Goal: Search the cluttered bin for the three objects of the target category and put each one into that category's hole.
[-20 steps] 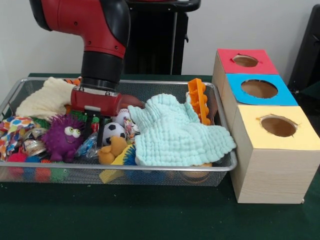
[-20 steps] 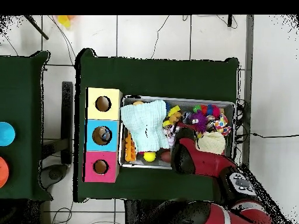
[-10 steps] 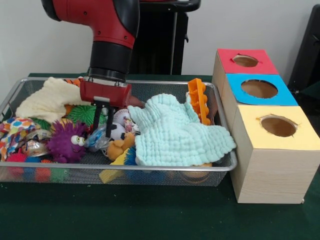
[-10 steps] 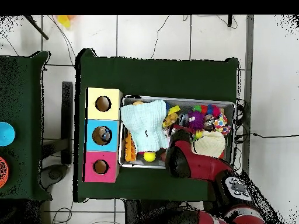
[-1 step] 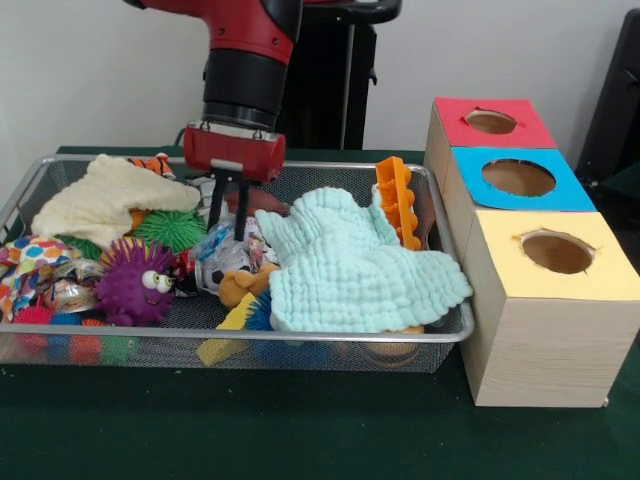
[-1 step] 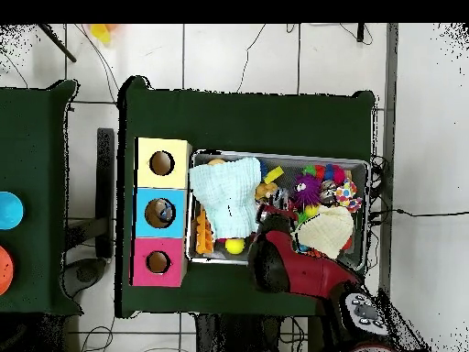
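gripper (image 5: 228, 228) fingers close together, pinching crinkly clear wrapper (image 5: 222, 247), raised just above bin (image 5: 440, 335) clutter | holes in red/blue/yellow boxes (image 5: 540, 262): nothing seen going in yet | target category unclear, many items left in bin

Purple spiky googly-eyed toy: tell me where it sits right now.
In the front view, the purple spiky googly-eyed toy sits in the wire mesh bin, left of centre near the front wall, below the green spiky ball.

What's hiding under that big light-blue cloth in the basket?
Peeking out from the cloth's front edge are a yellow block and a blue spiky ball. An orange toy stands behind it. Anything beneath its middle is covered.
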Robot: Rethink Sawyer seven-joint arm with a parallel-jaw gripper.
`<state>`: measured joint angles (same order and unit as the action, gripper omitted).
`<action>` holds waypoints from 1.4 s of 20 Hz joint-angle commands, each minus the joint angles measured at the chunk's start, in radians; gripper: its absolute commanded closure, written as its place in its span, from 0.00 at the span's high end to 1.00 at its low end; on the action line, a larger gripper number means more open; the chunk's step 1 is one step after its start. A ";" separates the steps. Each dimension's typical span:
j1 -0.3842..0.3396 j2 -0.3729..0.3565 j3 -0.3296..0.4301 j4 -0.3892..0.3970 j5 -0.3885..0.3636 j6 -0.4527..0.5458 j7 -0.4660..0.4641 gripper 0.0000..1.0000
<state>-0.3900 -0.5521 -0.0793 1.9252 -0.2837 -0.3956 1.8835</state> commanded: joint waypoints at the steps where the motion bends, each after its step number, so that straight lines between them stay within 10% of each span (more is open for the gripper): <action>1: 0.028 -0.091 0.039 0.146 0.075 0.161 0.215 0.00; 28: 0.183 -0.203 0.091 0.307 0.344 0.192 0.285 0.00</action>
<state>-0.2283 -0.7366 -0.0798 2.2038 -0.0345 -0.2706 1.8838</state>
